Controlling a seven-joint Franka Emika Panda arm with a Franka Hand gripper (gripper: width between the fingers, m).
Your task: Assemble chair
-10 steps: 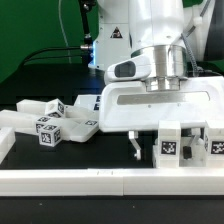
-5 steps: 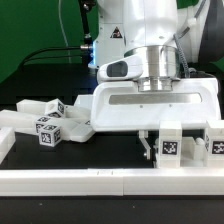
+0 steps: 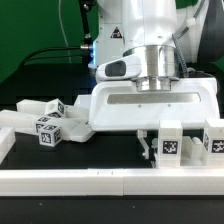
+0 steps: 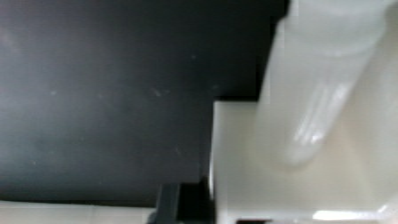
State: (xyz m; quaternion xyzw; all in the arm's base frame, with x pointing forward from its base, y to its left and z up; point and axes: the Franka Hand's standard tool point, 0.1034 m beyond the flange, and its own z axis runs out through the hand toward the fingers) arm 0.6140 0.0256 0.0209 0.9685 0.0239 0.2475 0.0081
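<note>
Loose white chair pieces with black-and-white tags lie on the black table. A cluster of them [image 3: 47, 128] sits at the exterior view's left. Two upright tagged pieces [image 3: 171, 146] [image 3: 213, 143] stand at its right. My gripper [image 3: 149, 146] hangs under the wide white hand [image 3: 150, 108], just left of the nearer upright piece, with its dark fingers drawn together. A thin part of that piece is between them. In the wrist view a white chair piece [image 4: 329, 90] fills one side very close up, and one dark finger [image 4: 189, 205] shows beside it.
A long white rail [image 3: 100, 182] runs along the front of the black table [image 3: 110, 150], and another rail [image 3: 8, 138] borders the exterior view's left. The arm's body and cables rise behind the hand.
The fingers stood apart a second ago and have since closed together. The hand has shifted a little toward the exterior view's left.
</note>
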